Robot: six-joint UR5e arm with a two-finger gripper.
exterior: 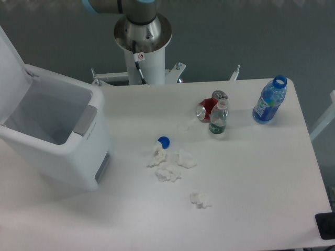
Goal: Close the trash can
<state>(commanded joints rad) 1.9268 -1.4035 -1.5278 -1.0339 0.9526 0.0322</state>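
Camera view shows the large white boxy plastic trash can (57, 151) at the table's left edge, its flat hinged lid (10, 70) standing upright, so closing remains entirely undone. My gripper is out of frame; I cannot tell its state.

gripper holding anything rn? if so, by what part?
Cannot tell: the gripper is out of frame. The trash can stands with its lid up.

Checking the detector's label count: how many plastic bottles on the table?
2: a blue-tinted bottle at the far right edge, and a small clear bottle mid-table in front of the red can. Neither is hidden.
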